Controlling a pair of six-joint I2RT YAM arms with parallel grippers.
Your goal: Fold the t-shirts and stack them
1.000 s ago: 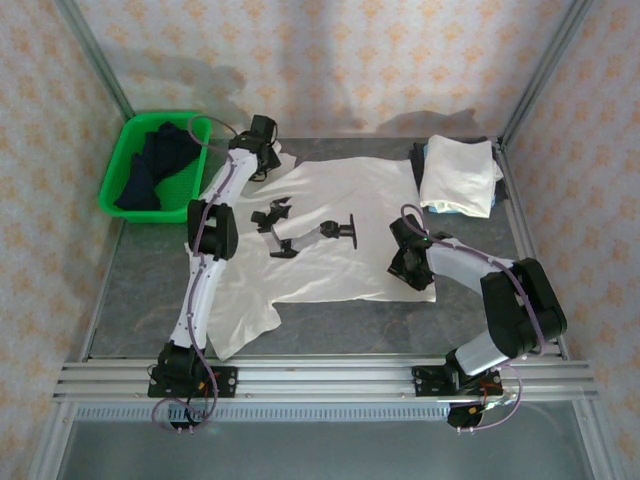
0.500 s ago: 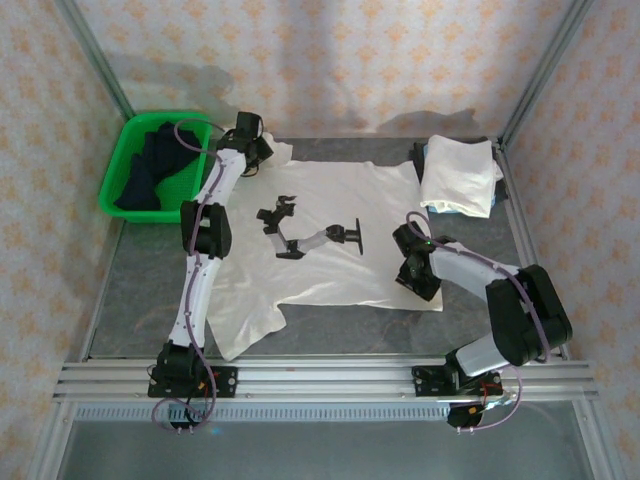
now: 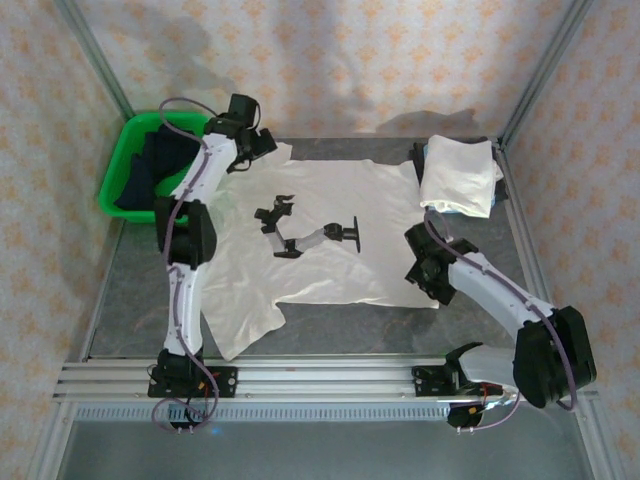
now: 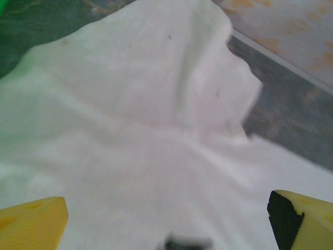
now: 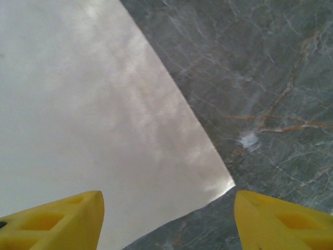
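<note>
Over t-shirt (image 3: 340, 185), L gripper (image 4: 167, 213) wide, R gripper (image 5: 167, 203) part open

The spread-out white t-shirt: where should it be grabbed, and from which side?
Probably its near right hem corner, approached from the right over the table. The t-shirt lies flat, so only an edge offers a lip; there the cloth ends in a clean point that the jaws can pinch.
</note>
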